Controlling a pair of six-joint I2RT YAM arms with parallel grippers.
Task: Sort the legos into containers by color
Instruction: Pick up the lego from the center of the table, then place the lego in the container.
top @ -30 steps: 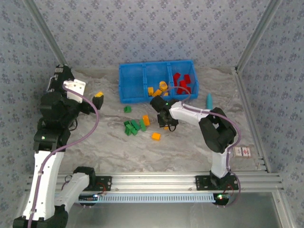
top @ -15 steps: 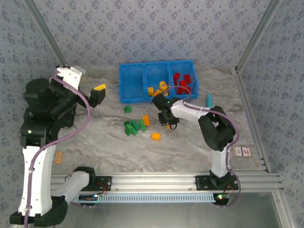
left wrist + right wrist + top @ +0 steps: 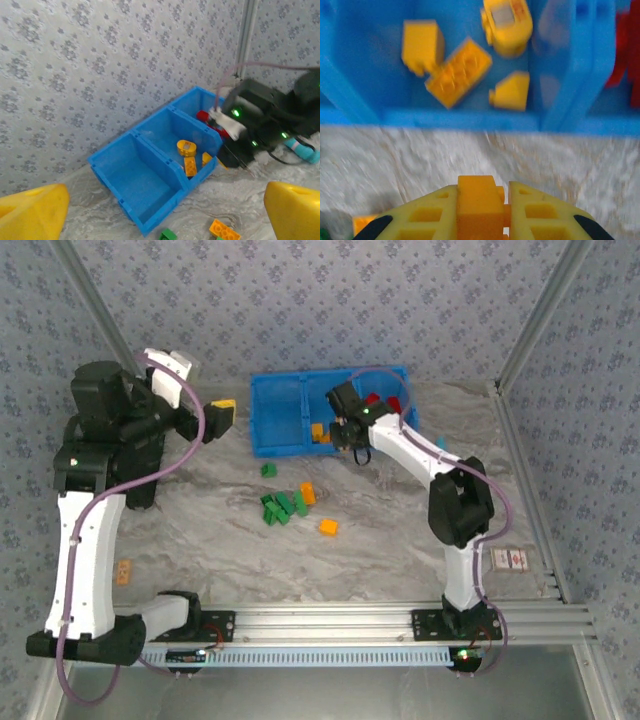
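Orange-loaded and narrow-jawed: pinching one orange brick [image 3: 477, 206] in the right gripper [image 3: 482, 192], hovering at the near wall of the blue bin [image 3: 445, 120], facing the middle compartment holding other orange pieces [image 3: 457, 80], with red bricks [image 3: 622, 60] lying next door. Spreading the left gripper [image 3: 160, 215] wide and empty, raised left of the bin. Leaving green bricks [image 3: 278, 508] lying on the table [image 3: 400, 530].

Floral blue-grey walls [image 3: 300, 300], marbled tabletop [image 3: 400, 540].
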